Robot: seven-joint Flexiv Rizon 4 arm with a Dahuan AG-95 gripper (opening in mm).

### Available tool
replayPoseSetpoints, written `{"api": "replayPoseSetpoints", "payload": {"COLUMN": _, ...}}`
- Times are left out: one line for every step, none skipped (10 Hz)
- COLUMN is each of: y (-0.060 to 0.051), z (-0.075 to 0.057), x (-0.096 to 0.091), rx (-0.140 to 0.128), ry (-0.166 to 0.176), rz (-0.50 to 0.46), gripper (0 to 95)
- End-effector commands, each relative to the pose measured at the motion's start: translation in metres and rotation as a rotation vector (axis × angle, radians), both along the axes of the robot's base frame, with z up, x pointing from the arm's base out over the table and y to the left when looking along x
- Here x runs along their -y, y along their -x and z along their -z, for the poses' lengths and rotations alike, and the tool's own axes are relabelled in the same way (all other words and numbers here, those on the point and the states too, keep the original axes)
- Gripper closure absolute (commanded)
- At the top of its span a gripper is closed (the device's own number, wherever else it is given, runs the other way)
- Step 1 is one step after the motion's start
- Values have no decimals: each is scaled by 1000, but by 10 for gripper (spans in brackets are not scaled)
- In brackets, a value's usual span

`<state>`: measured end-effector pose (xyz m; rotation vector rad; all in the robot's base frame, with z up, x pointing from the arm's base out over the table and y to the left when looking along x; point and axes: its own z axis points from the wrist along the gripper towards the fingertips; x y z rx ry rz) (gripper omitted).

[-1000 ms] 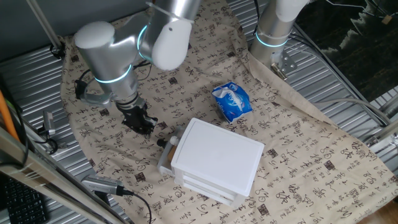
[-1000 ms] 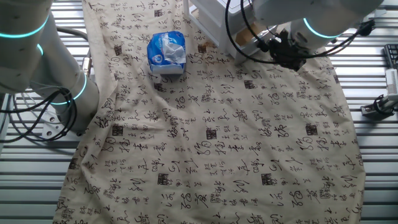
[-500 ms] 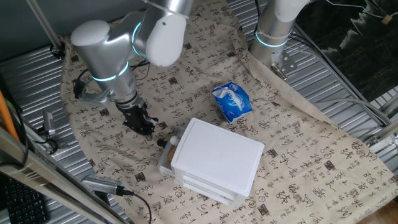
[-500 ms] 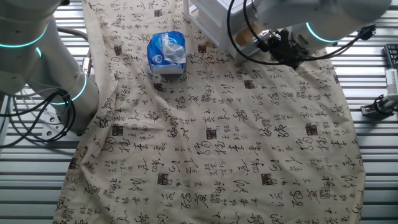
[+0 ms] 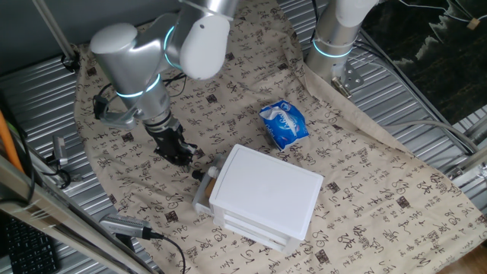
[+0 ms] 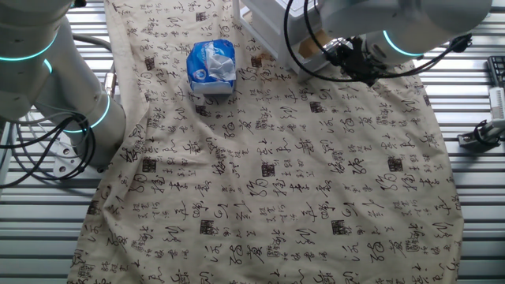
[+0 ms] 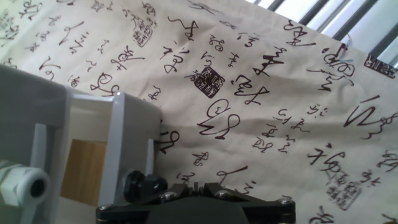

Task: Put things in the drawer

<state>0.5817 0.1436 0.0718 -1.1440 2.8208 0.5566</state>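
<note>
While at drawer front, hand

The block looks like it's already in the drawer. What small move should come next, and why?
Probably ease the end effector toward the knob and push the drawer shut. The wooden block already lies inside the drawer, which stands pulled out, and the end effector sits low just in front of it.

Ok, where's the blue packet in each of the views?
One fixed view: blue packet right of centre, just beyond the white drawer unit.
The other fixed view: upper left of centre, left of the unit at the top edge.
Hand view: not in it; only the unit's drawer shows at the left.
Shared landmark: the white drawer unit.
</note>
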Motion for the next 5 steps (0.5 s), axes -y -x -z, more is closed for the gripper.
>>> {"api": "replayPoseSetpoints", "payload": {"y": 2, "z": 0, "x": 0, "rx": -1, "ry": -9, "rz": 1, "gripper": 950}}
{"api": "replayPoseSetpoints", "payload": {"y": 3, "z": -1, "x": -1, "rx": -6, "ry": -19, "rz": 5, "gripper": 950}}
{"api": "replayPoseSetpoints", "payload": {"y": 5, "z": -2, "x": -2, "rx": -10, "ry": -28, "rz": 10, "gripper": 950}}
{"api": "replayPoseSetpoints", "payload": {"y": 5, "z": -3, "x": -2, "rx": -11, "ry": -30, "rz": 10, "gripper": 950}}
{"api": "replayPoseSetpoints", "payload": {"y": 6, "z": -3, "x": -3, "rx": -13, "ry": -34, "rz": 13, "gripper": 950}}
